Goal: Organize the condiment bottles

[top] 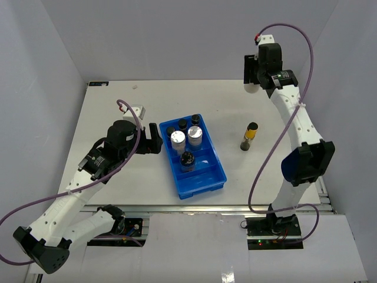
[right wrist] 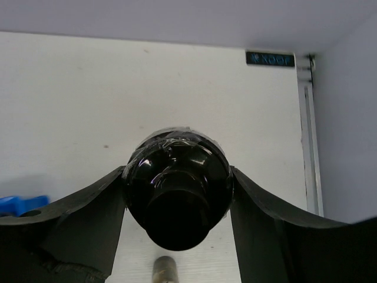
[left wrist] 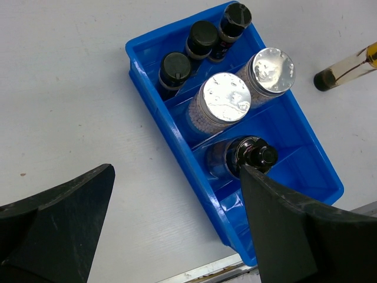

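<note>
L gripper point(top: 158, 139) spread wide, nothing in it. It hangs at 9 o'clock of the tray point(top: 206, 184), just beside the tray's left wall, not touching as far as I can see. In the L wrist cam both fingers point(left wrist: 59, 227) frame the tray from the near side.

R gripper point(right wrist: 177, 174) is pinching the white bottle point(top: 251, 89). In the R wrist cam the fingers press on both sides of its black cap, no gap. It sits over the far-right corner of the table point(top: 118, 106), approx 1 o'clock from the tray and well apart from it. The bottle base is off the table.

Tray contents, top cam:
- 12 o'clock compartment: 3 black-cap jars point(top: 183, 124) in a row, upright.
- Next compartment toward 6: 2 silver-lid jars point(top: 195, 134) side by side, upright, nearly touching.
- Next toward 6: 1 dark bottle point(top: 187, 159), against the left wall, cap up.

Yellow bottle point(top: 250, 135) is on the table at 3 o'clock of the tray, near it but apart, dark cap up. It's upright. It's approx 6 o'clock from the R gripper, w/ bare table between them.
</note>
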Controlling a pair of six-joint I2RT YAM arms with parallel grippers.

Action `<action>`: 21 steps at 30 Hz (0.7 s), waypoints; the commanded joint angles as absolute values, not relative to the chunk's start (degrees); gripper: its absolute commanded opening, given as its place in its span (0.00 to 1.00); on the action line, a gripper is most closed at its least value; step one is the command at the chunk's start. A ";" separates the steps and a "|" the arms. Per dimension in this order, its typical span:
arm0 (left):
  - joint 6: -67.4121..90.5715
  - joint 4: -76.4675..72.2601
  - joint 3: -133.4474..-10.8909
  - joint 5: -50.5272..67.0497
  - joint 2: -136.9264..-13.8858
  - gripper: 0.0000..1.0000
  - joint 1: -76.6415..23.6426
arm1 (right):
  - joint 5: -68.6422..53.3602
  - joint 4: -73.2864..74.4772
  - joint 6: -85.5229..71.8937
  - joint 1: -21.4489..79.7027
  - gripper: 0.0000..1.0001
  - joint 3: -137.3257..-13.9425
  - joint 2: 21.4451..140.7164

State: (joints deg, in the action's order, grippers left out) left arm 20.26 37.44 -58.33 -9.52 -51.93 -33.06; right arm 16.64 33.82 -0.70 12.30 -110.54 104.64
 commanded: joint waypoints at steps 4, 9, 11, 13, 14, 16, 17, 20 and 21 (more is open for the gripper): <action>21.65 35.98 -59.54 -8.70 -52.85 0.98 -32.78 | 12.31 34.56 2.88 28.38 0.08 -105.61 89.55; 22.66 37.68 -61.07 -8.36 -52.87 0.98 -32.78 | 14.99 28.09 1.35 41.52 0.08 -87.41 76.54; 23.07 37.84 -60.82 -7.88 -51.43 0.98 -32.78 | 17.31 28.57 1.32 43.82 0.08 -83.59 74.72; 23.18 38.17 -60.74 -7.88 -50.63 0.98 -32.78 | 19.07 30.05 1.11 45.91 0.08 -81.37 72.69; 22.96 38.39 -60.78 -8.41 -50.63 0.98 -32.78 | 19.12 30.05 0.80 46.36 0.08 -79.45 71.75; 22.60 38.91 -61.06 -9.20 -50.71 0.98 -32.78 | 17.79 28.53 0.45 47.24 0.08 -76.26 69.00; 22.43 38.94 -61.24 -9.47 -50.95 0.98 -32.78 | 17.03 27.76 -0.83 47.36 0.08 -74.85 68.19; 22.32 38.70 -61.58 -9.61 -51.21 0.98 -32.78 | 14.88 25.78 -2.70 48.66 0.08 -70.16 66.77; 22.32 38.60 -61.61 -9.51 -51.24 0.98 -32.75 | 14.53 24.08 -3.04 49.41 0.08 -67.92 66.26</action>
